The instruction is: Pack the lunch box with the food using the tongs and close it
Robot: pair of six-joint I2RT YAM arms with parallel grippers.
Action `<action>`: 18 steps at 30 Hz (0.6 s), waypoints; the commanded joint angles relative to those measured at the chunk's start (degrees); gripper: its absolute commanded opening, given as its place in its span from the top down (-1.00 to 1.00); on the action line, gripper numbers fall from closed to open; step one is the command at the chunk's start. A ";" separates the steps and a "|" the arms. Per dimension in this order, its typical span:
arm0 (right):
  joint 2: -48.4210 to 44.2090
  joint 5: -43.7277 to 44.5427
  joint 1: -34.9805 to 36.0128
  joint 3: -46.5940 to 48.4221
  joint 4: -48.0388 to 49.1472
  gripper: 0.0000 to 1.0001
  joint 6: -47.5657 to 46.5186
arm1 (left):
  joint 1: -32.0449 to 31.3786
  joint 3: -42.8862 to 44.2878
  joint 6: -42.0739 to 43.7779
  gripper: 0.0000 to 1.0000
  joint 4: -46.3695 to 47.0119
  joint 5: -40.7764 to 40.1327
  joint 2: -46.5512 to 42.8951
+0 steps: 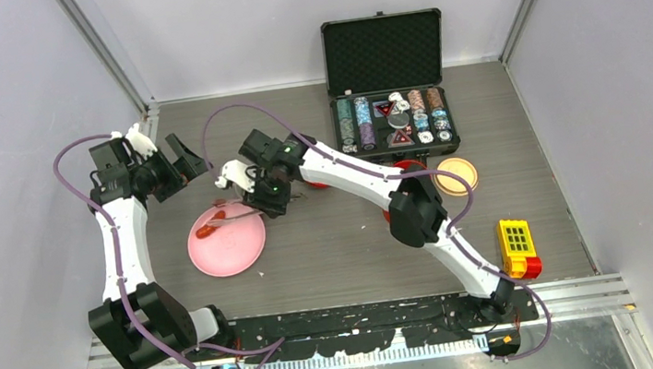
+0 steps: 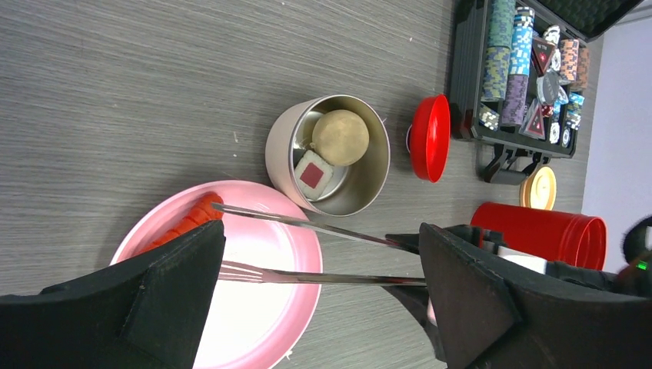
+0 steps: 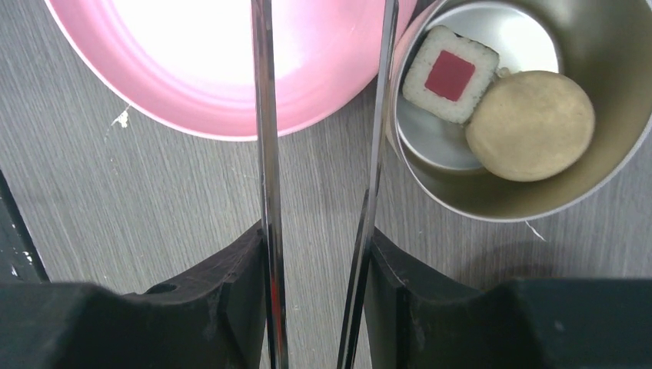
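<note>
My right gripper (image 3: pixel 315 246) is closing on the tongs (image 3: pixel 265 154), one finger pressing on each slim arm. The tongs (image 2: pixel 323 231) reach over the pink plate (image 2: pixel 254 323). Their arms are spread, and one tip touches the red sausage (image 2: pixel 188 223), partly hidden behind my left finger. The steel bowl (image 3: pixel 492 207) beside the plate holds a white cube with a red centre (image 3: pixel 450 74) and a tan round piece (image 3: pixel 530 125). The red canister (image 2: pixel 542 231) stands upright. Its red lid (image 2: pixel 430 138) and the beige disc lid (image 1: pixel 456 176) rest apart. My left gripper (image 1: pixel 165 147) hovers open and empty behind the plate.
A black case of poker chips (image 1: pixel 394 116) stands open at the back right. A yellow and red block toy (image 1: pixel 518 248) sits near the front right. My right arm stretches across the table and covers the bowl and the canister in the top view.
</note>
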 commanded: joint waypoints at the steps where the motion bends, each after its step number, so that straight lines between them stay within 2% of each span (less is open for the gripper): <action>1: 2.67 -2.52 0.18 5.26 -3.28 0.05 -1.14 | 0.59 0.77 -0.69 -0.99 1.50 2.12 -0.02; 12: 5.70 -4.82 -0.14 8.43 -6.90 0.04 -1.09 | 0.83 0.34 -0.96 -0.99 1.46 2.45 -0.70; 18: 3.87 1.01 -0.15 8.40 -1.73 0.01 1.89 | 1.14 -0.18 -0.95 -1.00 1.71 2.44 -0.83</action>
